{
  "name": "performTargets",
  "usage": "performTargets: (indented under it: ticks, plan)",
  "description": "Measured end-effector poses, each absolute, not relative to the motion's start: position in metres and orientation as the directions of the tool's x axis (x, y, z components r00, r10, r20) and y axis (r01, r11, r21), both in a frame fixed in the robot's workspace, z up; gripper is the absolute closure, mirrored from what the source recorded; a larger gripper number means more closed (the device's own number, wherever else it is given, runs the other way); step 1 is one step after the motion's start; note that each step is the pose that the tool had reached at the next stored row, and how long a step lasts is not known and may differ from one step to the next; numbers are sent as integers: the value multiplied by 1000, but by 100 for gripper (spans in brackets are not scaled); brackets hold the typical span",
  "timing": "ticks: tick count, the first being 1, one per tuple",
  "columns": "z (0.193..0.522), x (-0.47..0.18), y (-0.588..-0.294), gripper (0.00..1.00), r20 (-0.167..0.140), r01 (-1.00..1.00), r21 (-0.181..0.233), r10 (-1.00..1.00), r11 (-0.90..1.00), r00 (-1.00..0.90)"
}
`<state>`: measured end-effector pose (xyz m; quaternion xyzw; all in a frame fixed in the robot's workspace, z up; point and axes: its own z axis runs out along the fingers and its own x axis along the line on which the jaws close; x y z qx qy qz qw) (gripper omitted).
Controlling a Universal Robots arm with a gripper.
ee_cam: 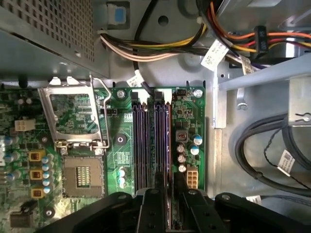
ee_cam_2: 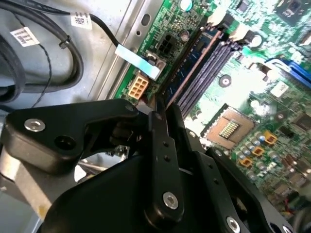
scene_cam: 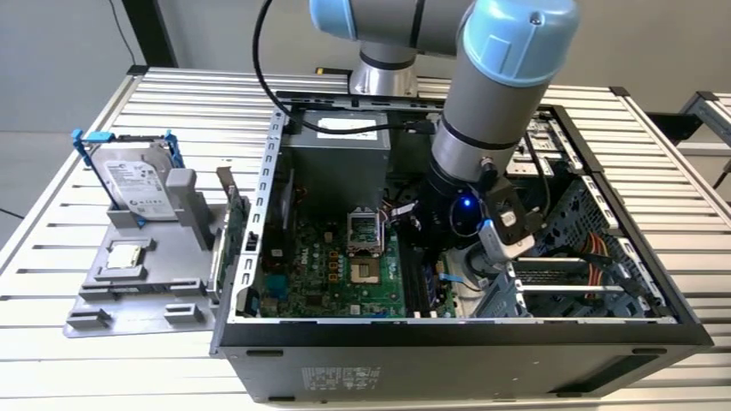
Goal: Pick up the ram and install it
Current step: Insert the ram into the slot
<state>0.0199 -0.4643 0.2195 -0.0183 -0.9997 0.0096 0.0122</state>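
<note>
My gripper (scene_cam: 437, 255) is down inside the open computer case (scene_cam: 457, 330), over the memory slots (ee_cam: 146, 141) at the motherboard's edge. The ram (ee_cam_2: 192, 68) shows edge-on as a thin brownish-green strip running along the slot nearest the case wall, down to the black fingers (ee_cam_2: 163, 141). In the first wrist view the ram (ee_cam: 170, 145) stands upright in line with that outer slot, its near end between the two fingers (ee_cam: 148, 208). The jaws stand close together on the stick's end. Whether the stick is seated in the slot cannot be told.
The open processor socket (ee_cam: 82, 174) and its lifted frame (ee_cam: 73, 114) lie beside the slots. Cable bundles (ee_cam: 160, 46) and a drive cage (scene_cam: 571, 282) crowd the case. Outside, on the exterior view's left, a grey tray (scene_cam: 92, 312) holds a hard drive (scene_cam: 137, 180), a silver chip (scene_cam: 126, 255) and an expansion card (scene_cam: 234, 223).
</note>
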Motion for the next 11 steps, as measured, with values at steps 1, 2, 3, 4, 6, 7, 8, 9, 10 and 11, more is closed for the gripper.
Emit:
performTargets:
  ticks: [1,2,3,4,6,7,8,9,10,11]
  plan:
    - [224,20,-464,0,24,36,-20,37,999,-999]
    - [229,20,-464,0,24,36,-20,37,999,-999]
    - [233,20,-464,0,24,36,-20,37,999,-999]
    - [238,20,-464,0,24,36,-20,37,999,-999]
    - [245,20,-464,0,24,36,-20,37,999,-999]
    - [247,20,-464,0,24,36,-20,37,999,-999]
    - [247,20,-464,0,24,36,-20,37,999,-999]
    - [247,20,-464,0,24,36,-19,37,999,-999]
    - [248,20,-464,0,24,36,-19,37,999,-999]
    - [248,20,-464,100,24,36,-19,37,999,-999]
